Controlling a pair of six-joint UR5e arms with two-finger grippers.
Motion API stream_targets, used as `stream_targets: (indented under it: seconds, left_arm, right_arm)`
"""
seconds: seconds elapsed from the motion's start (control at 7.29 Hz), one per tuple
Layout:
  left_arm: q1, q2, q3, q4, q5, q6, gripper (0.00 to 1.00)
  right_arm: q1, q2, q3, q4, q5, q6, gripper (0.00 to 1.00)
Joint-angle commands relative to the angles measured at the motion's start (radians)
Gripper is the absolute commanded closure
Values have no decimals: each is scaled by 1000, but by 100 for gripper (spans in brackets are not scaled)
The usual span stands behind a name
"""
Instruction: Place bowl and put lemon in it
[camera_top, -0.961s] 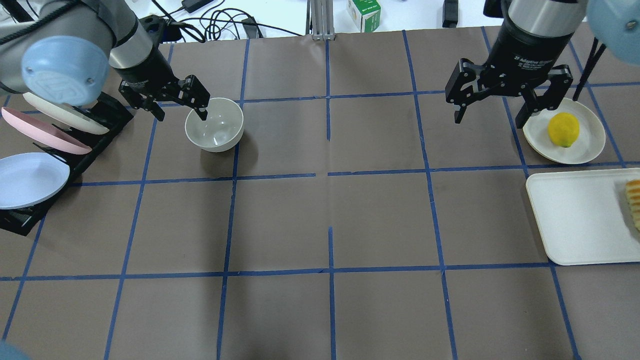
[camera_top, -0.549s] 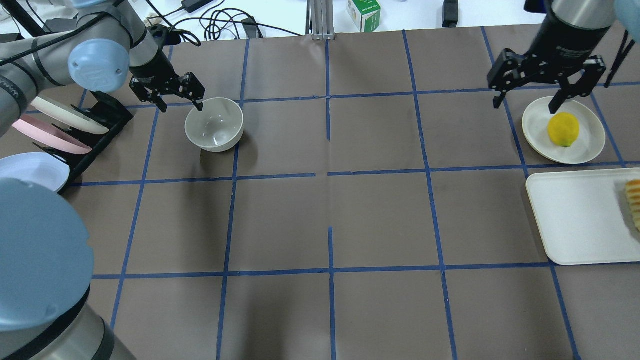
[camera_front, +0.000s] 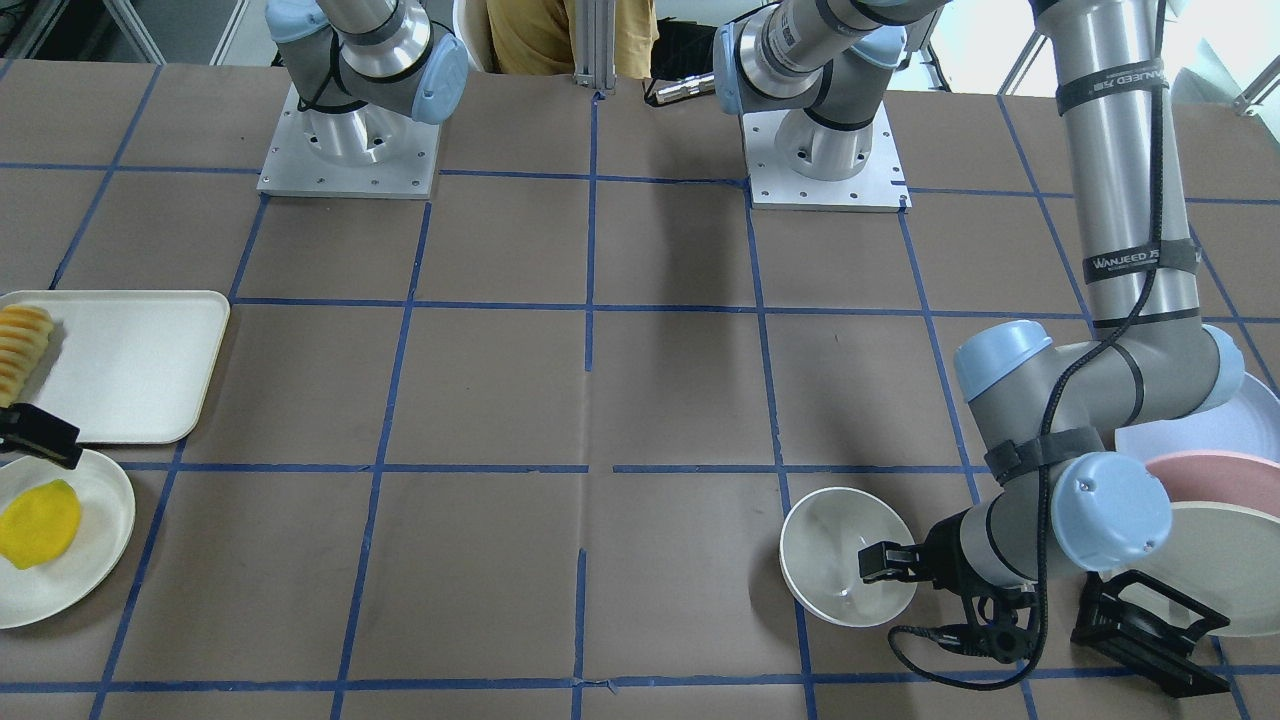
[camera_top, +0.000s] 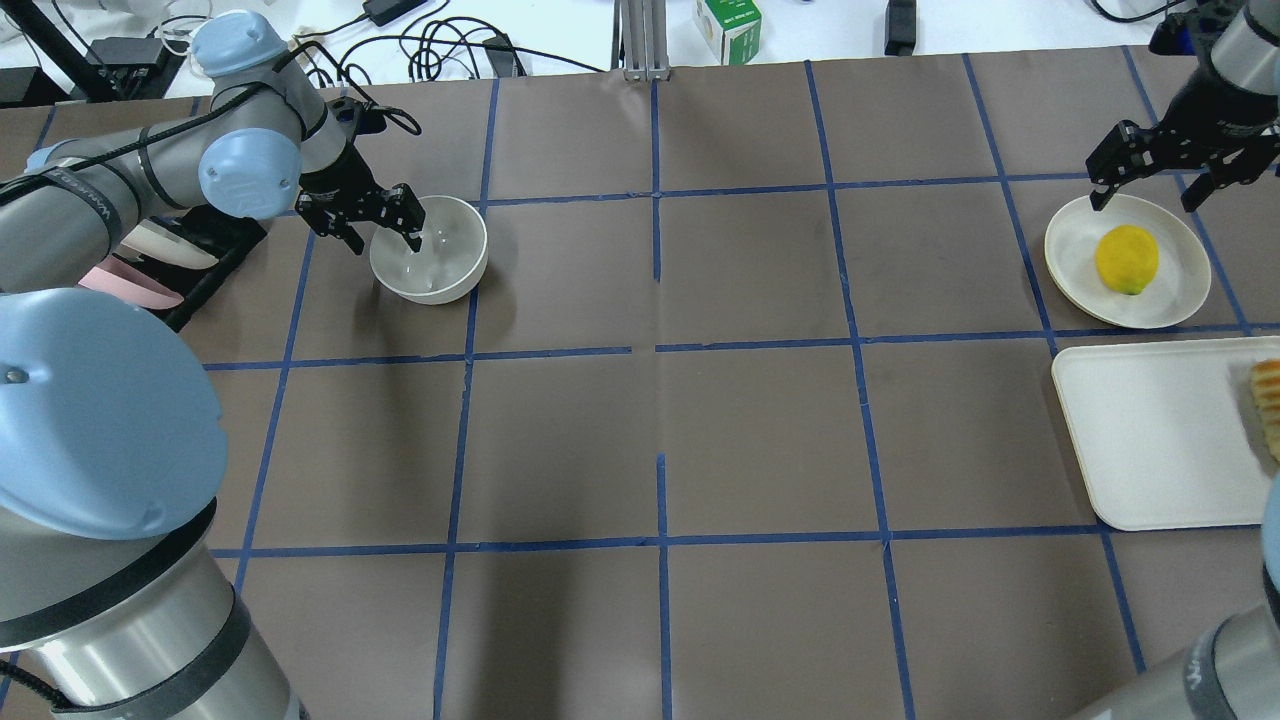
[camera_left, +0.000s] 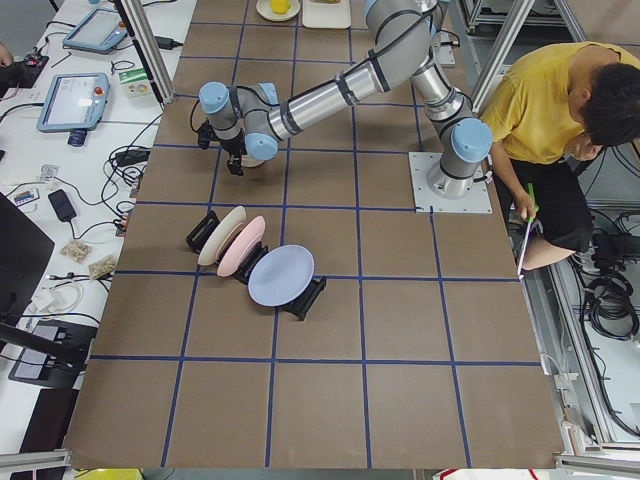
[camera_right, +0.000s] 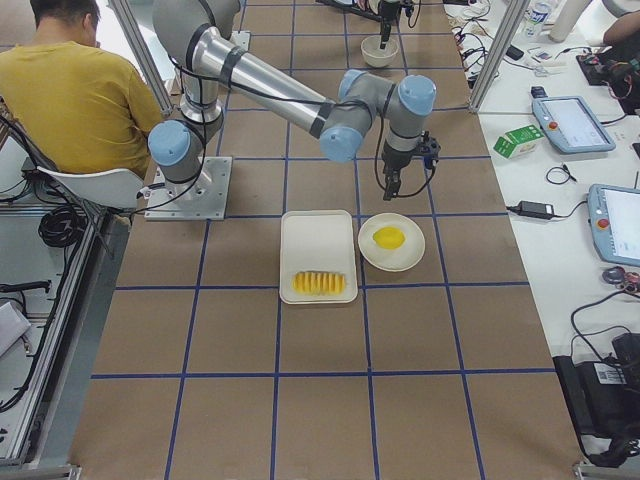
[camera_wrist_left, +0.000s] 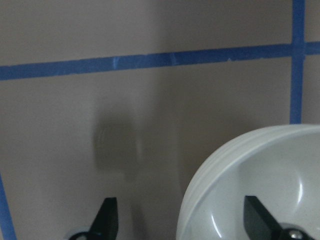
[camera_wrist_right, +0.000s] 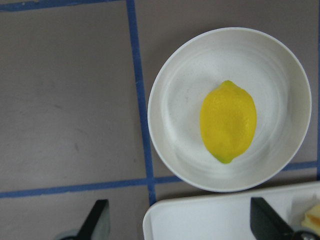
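Left gripper (camera_wrist_left: 181, 217) astride bowl (camera_wrist_left: 260, 165) rim — wrist view

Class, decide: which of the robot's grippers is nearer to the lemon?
Right. The right gripper hangs open above the plate holding the lemon; the left gripper is across the table, straddling the rim of the bowl.

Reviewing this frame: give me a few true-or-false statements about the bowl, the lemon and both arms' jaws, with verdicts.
1. The lemon lies on a plate. True.
2. The left jaws straddle the bowl at its rim. True.
3. The right jaws are shut on the lemon. False: they are open, clear of it.
4. The bowl lies upside down. False: it stands upright, empty.
5. The tray is bare. False: a bread roll lies at its edge.
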Motion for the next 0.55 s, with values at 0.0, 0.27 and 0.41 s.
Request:
stream_targets:
  seconds: [0.0, 0.27, 0.41]
  left_arm:
    - [0, 8, -5, -8, -1, -1, 100]
    - [-6, 18, -5, -14, 0, -2, 100]
    - [-17, 22, 1, -32, -18, -24, 100]
  right_arm:
    - [-19, 106, 5, -142, -28, -26, 0]
    - [-21, 165, -4, -178, -69, -65, 0]
    - [-21, 177, -1, -181, -87, -103, 0]
